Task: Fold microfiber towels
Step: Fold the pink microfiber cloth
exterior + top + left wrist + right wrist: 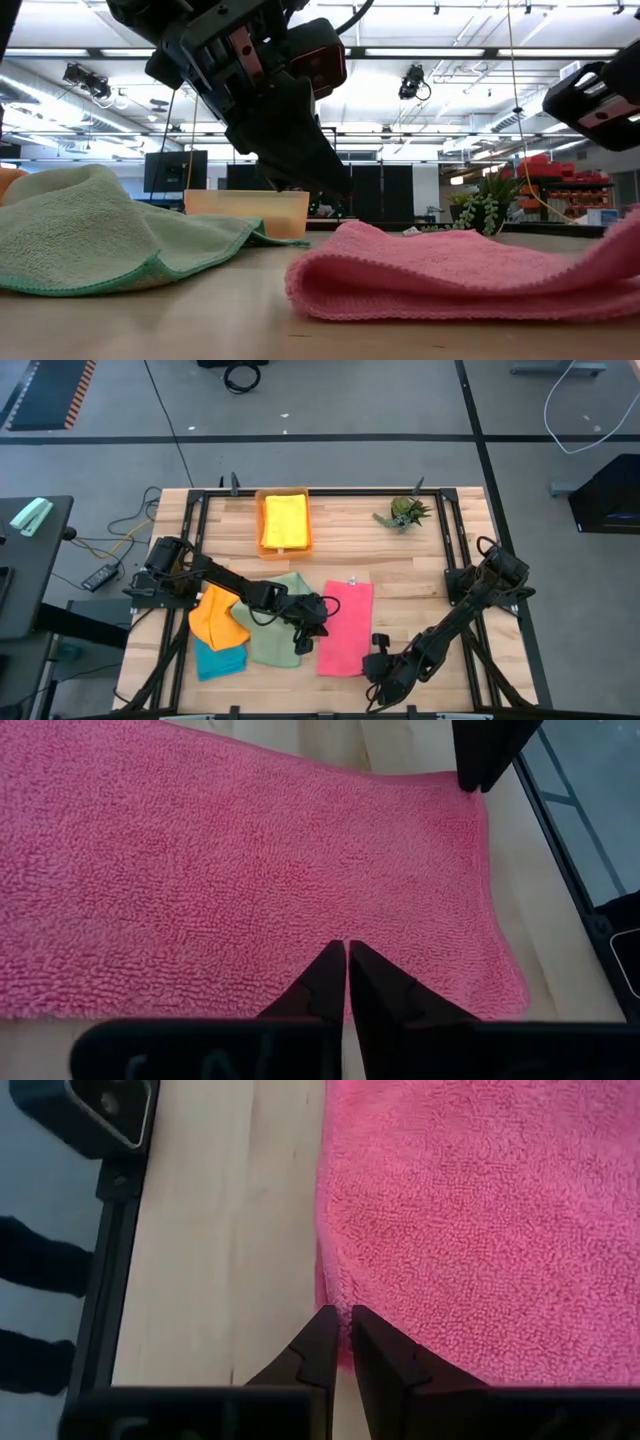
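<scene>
High view, pink towel (345, 628) between left gripper (318, 622) and right gripper (377, 657), left shut and empty, right closed on the towel's corner.

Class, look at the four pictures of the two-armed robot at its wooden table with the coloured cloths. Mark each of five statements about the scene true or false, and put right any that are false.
1. A folded yellow microfiber towel lies in the rigid orange rectangular tray. True.
2. The pink microfiber towel hangs off the table's edge. False: it lies flat on the wooden table.
3. The left gripper is at the pink towel's side edge, fingers shut. True.
4. The small spiky green plant stands on the sage green microfiber towel. False: it stands apart, on bare wood at the far right.
5. The orange microfiber towel lies partly over the teal microfiber towel. True.
</scene>
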### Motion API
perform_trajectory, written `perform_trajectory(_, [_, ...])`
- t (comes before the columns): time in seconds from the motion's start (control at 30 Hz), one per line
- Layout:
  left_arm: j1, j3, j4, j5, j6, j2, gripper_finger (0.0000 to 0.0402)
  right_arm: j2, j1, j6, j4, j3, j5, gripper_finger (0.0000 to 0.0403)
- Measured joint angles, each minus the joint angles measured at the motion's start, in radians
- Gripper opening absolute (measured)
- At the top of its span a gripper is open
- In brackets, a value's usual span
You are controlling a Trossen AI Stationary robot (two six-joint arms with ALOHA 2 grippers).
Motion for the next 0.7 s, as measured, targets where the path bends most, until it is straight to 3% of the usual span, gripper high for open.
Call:
perform_trajectory(0.43, [0.0, 0.0, 0.0, 0.0, -0.01, 0.0, 0.0016, 0.0, -0.039, 0.195, -0.063, 0.008, 0.023, 0.0041])
perform_trajectory(0.7, [0.0, 0.0, 0.0, 0.0, -0.01, 0.0, 0.0022, 0.0, 0.009, 0.148, -0.077, 0.008, -0.084, 0.0041])
